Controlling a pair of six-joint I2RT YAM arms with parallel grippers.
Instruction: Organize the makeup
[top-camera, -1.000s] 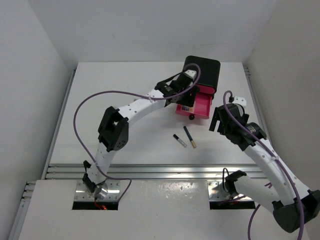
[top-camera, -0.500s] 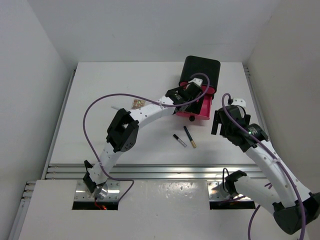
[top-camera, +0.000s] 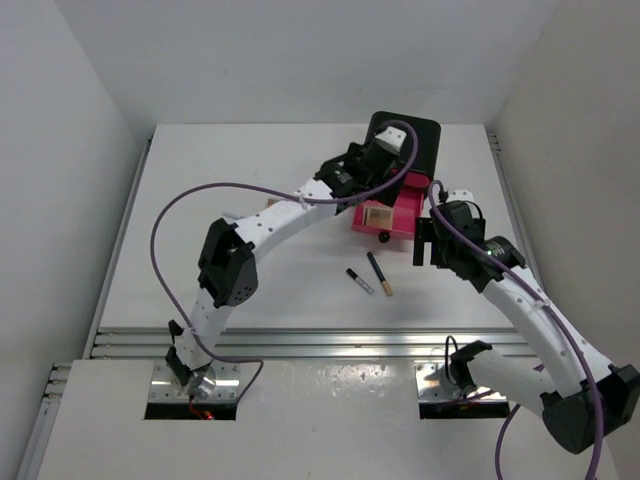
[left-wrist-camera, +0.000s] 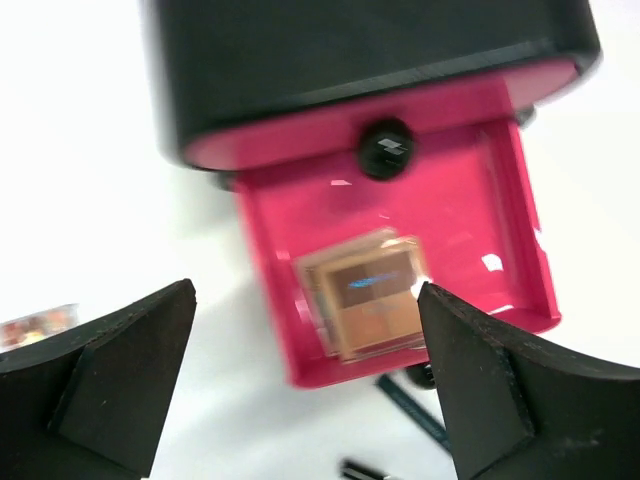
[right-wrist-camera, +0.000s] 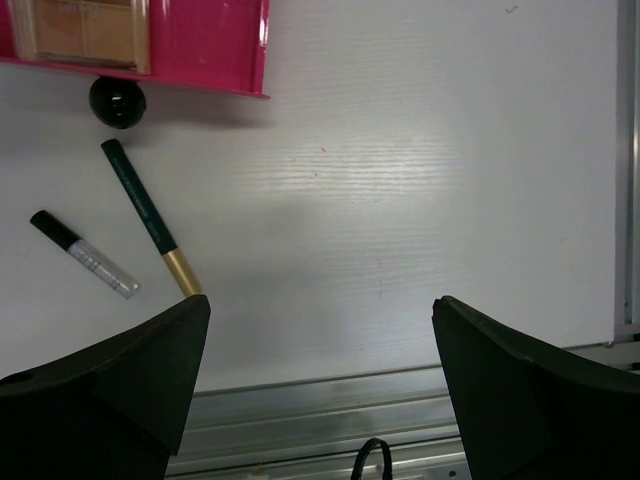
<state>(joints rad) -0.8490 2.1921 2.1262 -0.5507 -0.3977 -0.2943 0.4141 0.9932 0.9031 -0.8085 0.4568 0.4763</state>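
We see the left gripper (left-wrist-camera: 305, 300) above the open pink drawer (left-wrist-camera: 480, 210) of the black box (left-wrist-camera: 350, 60), jaws spread wide and empty; a tan eyeshadow palette (left-wrist-camera: 368, 305) lies flat inside it. The right gripper (right-wrist-camera: 320, 310) (jaws likewise apart, holding nothing) hangs over the tabletop (right-wrist-camera: 430, 150), near a gold-tipped stick (right-wrist-camera: 150, 217) and a silver-tipped stick (right-wrist-camera: 85, 254) lying just in front of the drawer.

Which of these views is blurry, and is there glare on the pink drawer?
Left wrist view: soft all over, the palette smeared, with small white glare spots on the pink drawer floor. Right wrist view: sharp on the gold-tipped stick; only its fingers are dark and unfocused. Top external view: evenly lit, bright reflection on the metal rail.
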